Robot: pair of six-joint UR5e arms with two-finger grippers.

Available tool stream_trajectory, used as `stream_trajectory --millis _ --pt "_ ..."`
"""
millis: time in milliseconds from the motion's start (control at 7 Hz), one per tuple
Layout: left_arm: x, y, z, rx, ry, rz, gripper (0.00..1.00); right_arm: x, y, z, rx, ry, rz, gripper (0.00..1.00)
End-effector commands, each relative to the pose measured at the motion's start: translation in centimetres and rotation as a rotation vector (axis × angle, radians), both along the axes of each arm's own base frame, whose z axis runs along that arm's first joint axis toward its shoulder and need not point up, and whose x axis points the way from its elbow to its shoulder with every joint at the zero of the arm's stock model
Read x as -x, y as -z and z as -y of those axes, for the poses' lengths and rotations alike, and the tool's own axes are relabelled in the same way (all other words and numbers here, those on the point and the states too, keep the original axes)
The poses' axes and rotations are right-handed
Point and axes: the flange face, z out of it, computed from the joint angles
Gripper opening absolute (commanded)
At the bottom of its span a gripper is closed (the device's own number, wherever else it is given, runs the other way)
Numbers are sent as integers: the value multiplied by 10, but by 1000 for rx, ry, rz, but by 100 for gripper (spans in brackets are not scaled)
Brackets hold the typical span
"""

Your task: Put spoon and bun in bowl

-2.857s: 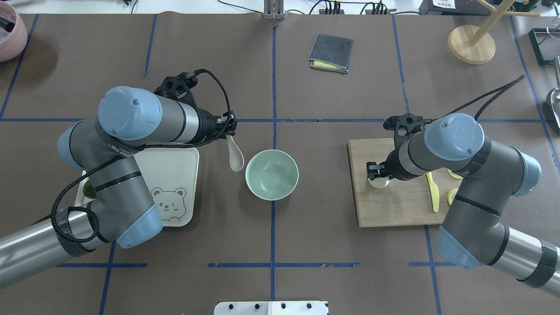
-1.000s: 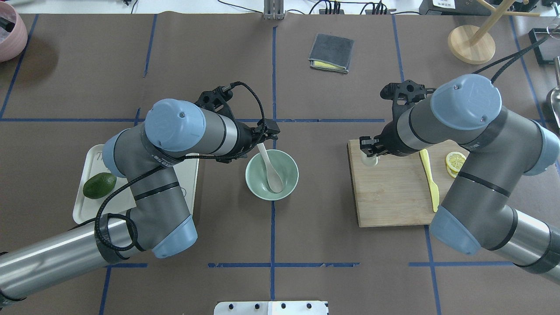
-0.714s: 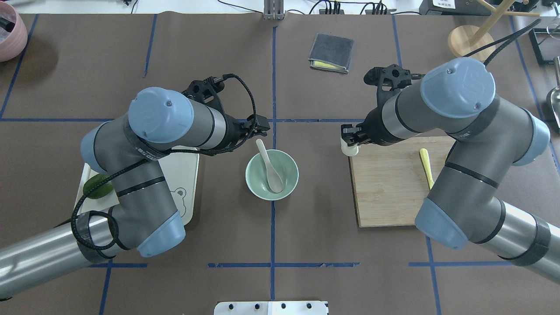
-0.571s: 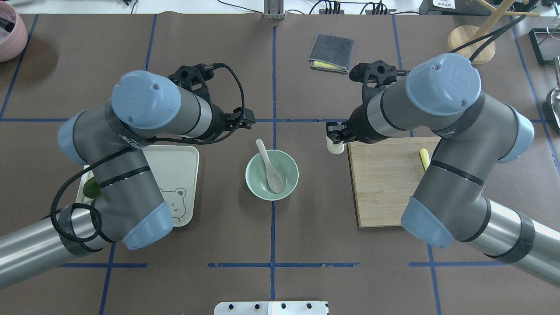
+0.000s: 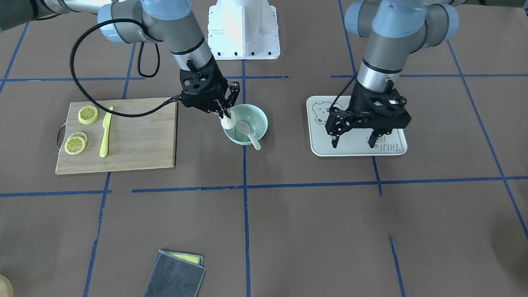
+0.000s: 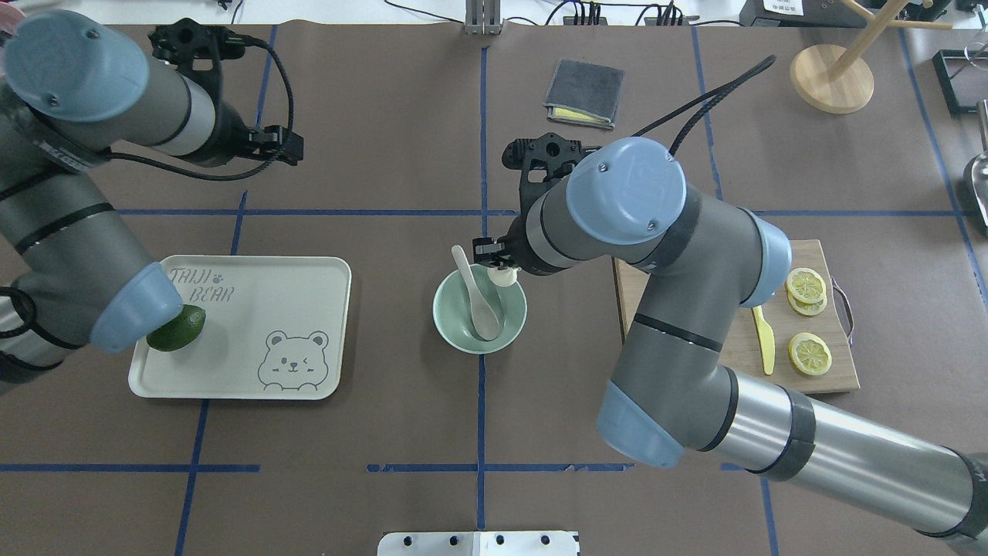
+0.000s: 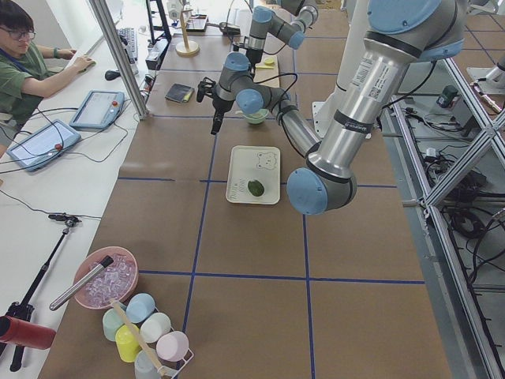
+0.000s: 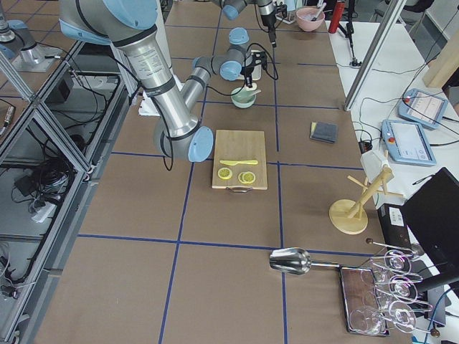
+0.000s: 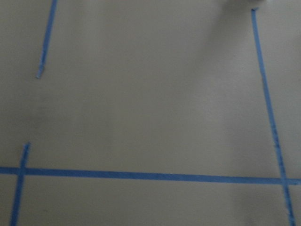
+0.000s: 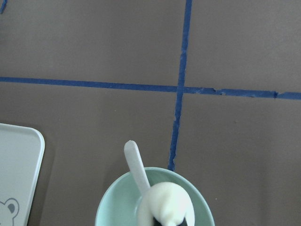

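Observation:
The pale mint bowl (image 6: 455, 328) stands at the table's middle, also in the front view (image 5: 259, 117). The off-white spoon (image 6: 475, 292) lies in it, scoop down and handle over the far-left rim (image 5: 248, 132). My right gripper (image 6: 496, 262) is shut on the white bun (image 6: 504, 276) and holds it just over the bowl's far-right rim (image 5: 227, 122). The right wrist view shows the bun (image 10: 165, 203) above the bowl (image 10: 110, 207) and the spoon handle (image 10: 136, 167). My left gripper (image 5: 354, 142) is open, empty and raised, away to the far left (image 6: 297, 147).
A white bear-print tray (image 6: 231, 347) with a green avocado (image 6: 176, 328) lies left of the bowl. A wooden cutting board (image 6: 818, 382) on the right holds a yellow knife (image 6: 764, 340) and lemon slices (image 6: 809, 351). A folded grey cloth (image 6: 584, 93) lies at the far middle.
The left gripper set the spoon in the bowl, let go and drew back to the far left. The right gripper lifted the bun off the board and carried it left over the bowl.

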Motion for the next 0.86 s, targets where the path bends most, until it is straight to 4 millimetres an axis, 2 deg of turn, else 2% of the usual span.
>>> stream_trajectory --millis 0,286,429,714 --pt "87 -46 31 -77 -59 109 100 37 3 -24 -15 -5 -22 0" --pt "153 -80 43 -121 -99 180 100 38 3 -25 -8 -10 -19 99" --pt "194 -108 49 -134 -146 212 100 37 4 -25 6 -18 -14 100" --pt "277 -176 53 -149 -235 279 100 37 7 -25 4 -18 -10 100"
